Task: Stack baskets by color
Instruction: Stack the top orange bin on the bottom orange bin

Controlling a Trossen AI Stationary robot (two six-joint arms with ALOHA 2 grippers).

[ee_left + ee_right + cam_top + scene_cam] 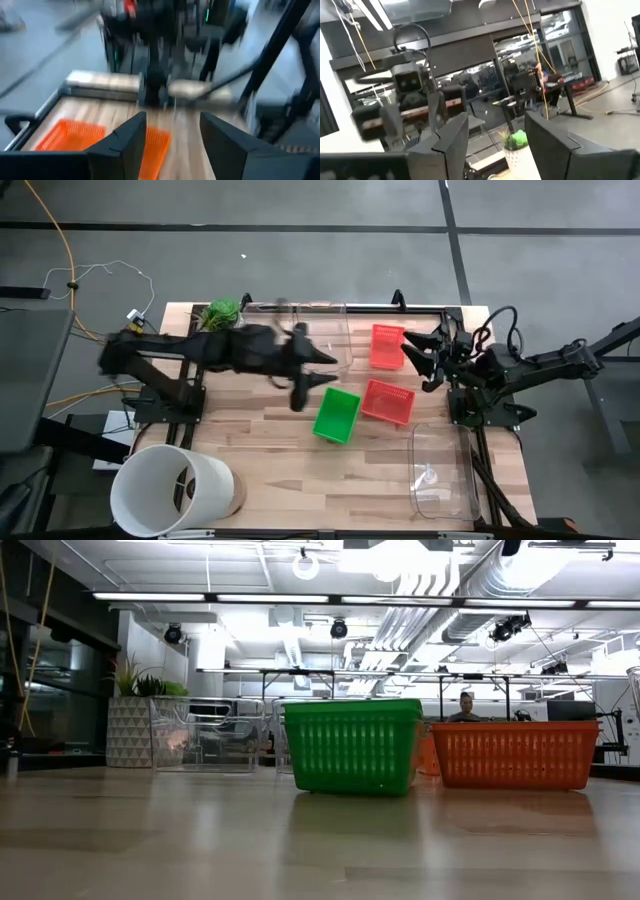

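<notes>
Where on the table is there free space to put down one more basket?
The bare wood between the white bucket and the clear bin, in front of the green basket, is free. It is crowded around the two red baskets, where the open right gripper hovers.

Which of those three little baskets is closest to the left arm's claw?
The green basket, the only green one. The left claw hovers open just beside it; both red baskets lie farther toward the right arm.
</notes>
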